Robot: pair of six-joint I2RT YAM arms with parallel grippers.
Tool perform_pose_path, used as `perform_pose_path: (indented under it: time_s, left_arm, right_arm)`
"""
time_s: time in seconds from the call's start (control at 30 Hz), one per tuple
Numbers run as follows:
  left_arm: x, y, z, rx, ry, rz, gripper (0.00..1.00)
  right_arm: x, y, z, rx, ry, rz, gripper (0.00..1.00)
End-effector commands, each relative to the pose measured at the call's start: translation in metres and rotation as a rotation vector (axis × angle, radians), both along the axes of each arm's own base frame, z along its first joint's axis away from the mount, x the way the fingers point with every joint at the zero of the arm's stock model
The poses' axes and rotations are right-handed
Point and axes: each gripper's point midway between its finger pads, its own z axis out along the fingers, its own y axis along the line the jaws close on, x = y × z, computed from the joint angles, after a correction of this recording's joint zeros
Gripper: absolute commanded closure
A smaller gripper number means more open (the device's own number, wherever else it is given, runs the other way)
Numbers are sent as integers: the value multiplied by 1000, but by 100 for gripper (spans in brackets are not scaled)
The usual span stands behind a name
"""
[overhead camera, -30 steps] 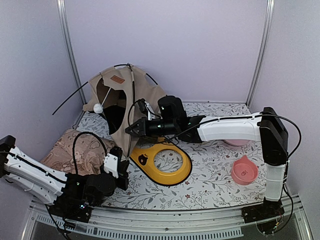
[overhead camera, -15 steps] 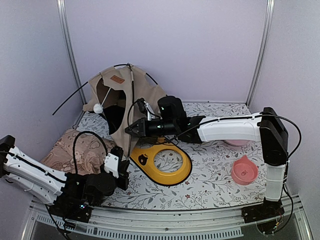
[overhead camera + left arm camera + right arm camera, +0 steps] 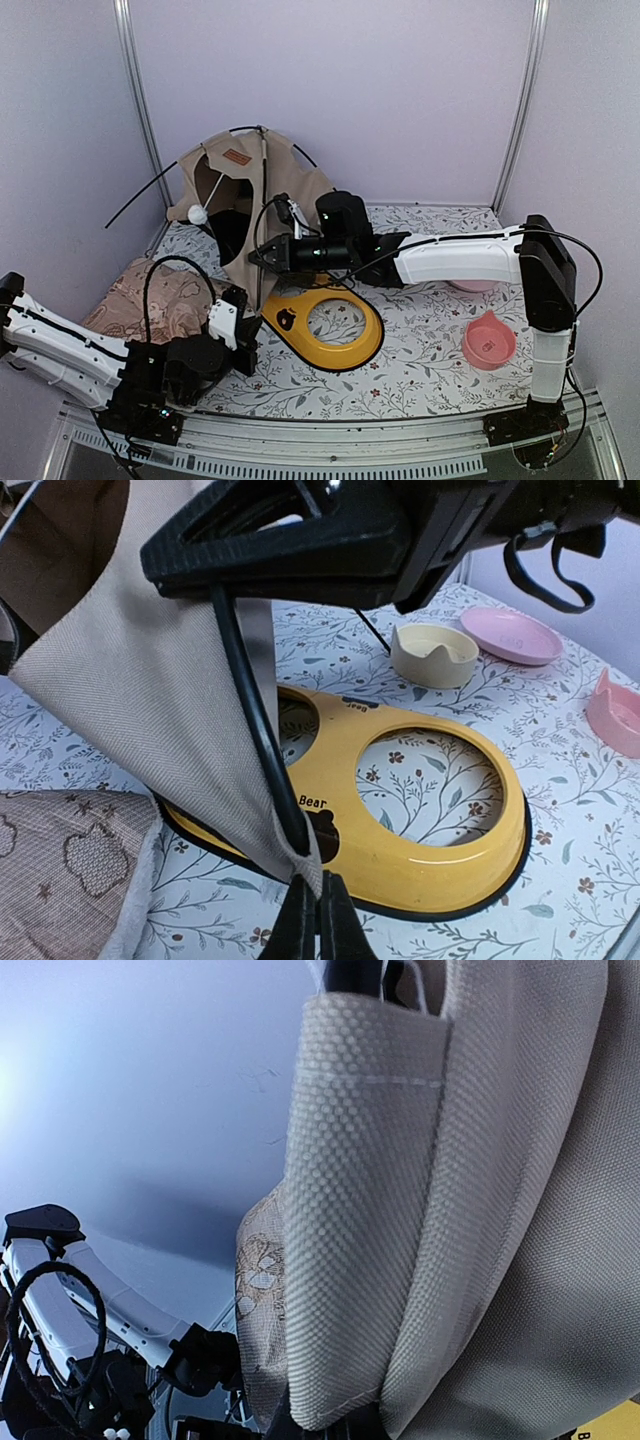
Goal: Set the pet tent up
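Two claws are working a single black pole (image 3: pixel 250 720) of the pet tent (image 3: pixel 290 185), which is standing half-raised at the back left of the tabletop (image 3: pixel 420 370), just behind the yellow tray (image 3: pixel 350 345) and beside the patterned cushion (image 3: pixel 160 300). The right claw (image 3: pixel 264 256) is reaching across from the right and clamping the pole partway up, with tan fabric wrapped around it. The left claw (image 3: pixel 318 920), fingers pressed together, is apparently pinching the fabric corner at the pole's foot, directly below. The pole's long axis is running nearly upright from the lower claw through the upper one toward the tent's peak. The left arm is nearer the foot, so seating that end is likely falling to it.
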Motion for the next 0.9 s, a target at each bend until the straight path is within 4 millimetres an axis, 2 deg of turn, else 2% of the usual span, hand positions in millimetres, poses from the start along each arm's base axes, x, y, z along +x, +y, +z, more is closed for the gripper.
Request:
perform_pose_path:
  time_s: [0.0,0.27,0.43,0.67,0.73,0.87]
  left_arm:
    - [-34,-39,6,-81,84,-265,100]
    - [-27,-28,23,-179,95,-263,99]
    - [-15,-19,39,-235,92,-245,96]
    - [1,-16,59,-250,76,-230,95]
    - [4,-12,63,-248,77,-204,91]
    - [13,10,54,-241,108,-89,83]
  right_arm:
    - [66,-30,35,88,-111,-266,100]
    - [68,-37,18,43,-114,-296,100]
    - [57,-32,11,34,-104,-261,100]
    - [43,-22,11,44,-80,-205,100]
    - [44,-23,15,47,-79,-209,100]
    - [45,-23,24,41,-93,-210,100]
